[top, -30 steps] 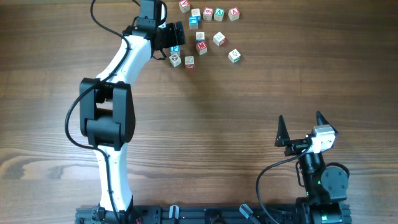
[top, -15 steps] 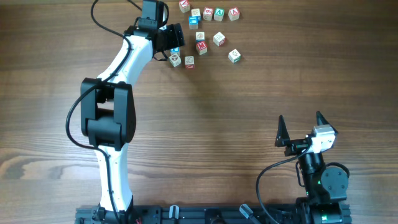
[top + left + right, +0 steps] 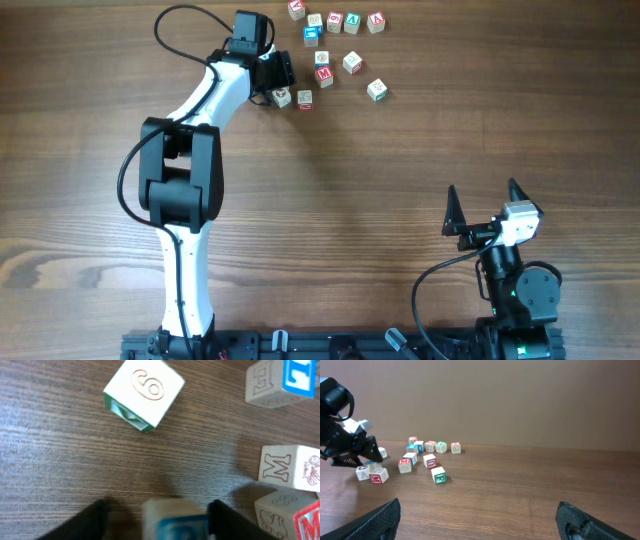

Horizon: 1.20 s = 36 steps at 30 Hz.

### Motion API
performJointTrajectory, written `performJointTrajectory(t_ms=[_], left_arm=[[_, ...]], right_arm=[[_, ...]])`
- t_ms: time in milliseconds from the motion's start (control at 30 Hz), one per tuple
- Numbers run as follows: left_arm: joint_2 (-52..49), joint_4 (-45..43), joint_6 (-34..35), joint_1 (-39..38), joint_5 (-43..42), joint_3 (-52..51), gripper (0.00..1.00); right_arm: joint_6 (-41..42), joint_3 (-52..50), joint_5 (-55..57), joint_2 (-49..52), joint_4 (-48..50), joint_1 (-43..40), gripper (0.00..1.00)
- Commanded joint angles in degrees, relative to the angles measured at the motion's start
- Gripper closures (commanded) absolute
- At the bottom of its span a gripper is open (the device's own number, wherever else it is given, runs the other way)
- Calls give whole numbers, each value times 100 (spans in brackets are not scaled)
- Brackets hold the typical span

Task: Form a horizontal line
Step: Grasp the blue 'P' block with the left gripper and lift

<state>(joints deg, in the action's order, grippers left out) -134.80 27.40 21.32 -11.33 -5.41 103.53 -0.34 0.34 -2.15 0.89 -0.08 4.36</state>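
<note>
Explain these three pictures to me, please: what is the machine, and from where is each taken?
These are two robot arms at a brown wooden table. The overhead picture looks down: the white and black left arm reaches to small pale wooden letter cubes. Several form a short row at the far edge; others lie loose. The black right arm rests, its jaws open and empty. The left wrist picture is taken from that arm's own camera: its jaws stand open around a blue-lettered wooden cube, with a gap on one side. The right wrist picture sees the cubes from afar.
</note>
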Motion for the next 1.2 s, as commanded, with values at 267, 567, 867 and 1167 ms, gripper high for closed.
performJointTrajectory(t_ms=[267, 567, 867, 1167], left_arm=[[197, 407, -466, -17, 153, 0, 70], [1812, 1250, -1071, 55, 1294, 0, 63], [3191, 3154, -2006, 431, 1427, -2, 58], [3228, 4179, -1899, 1530, 562, -57, 61]], right_arm=[[-76, -4, -90, -46, 11, 9, 0], [-76, -4, -90, -46, 11, 9, 0], [-76, -4, -90, -46, 11, 9, 0], [-74, -4, -90, -46, 11, 9, 0]])
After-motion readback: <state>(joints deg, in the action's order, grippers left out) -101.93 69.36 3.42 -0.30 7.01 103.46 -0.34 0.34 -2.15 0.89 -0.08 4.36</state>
